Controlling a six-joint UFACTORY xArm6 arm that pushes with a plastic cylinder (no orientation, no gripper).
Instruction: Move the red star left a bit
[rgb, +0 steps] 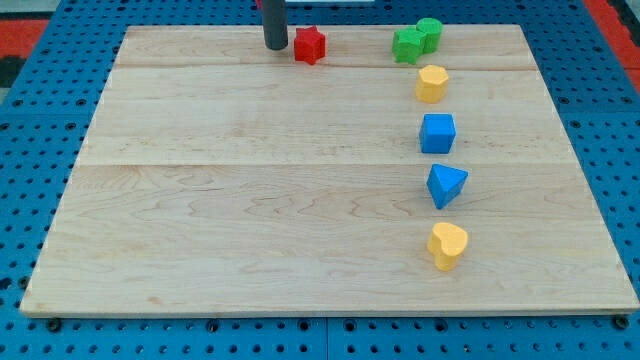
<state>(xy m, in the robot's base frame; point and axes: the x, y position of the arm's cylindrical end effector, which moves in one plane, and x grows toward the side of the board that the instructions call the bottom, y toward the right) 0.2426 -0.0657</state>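
Observation:
The red star (310, 45) lies near the top edge of the wooden board (250, 200), a little left of centre. My tip (276, 47) stands just to the star's left, a small gap away, not clearly touching it. The dark rod rises from there out of the view's top.
A green star (407, 45) and a green cylinder (429, 33) touch each other at the top right. Below them, in a column down the view's right, lie a yellow block (431, 83), a blue cube (437, 133), a blue triangle (446, 185) and a yellow heart (447, 245).

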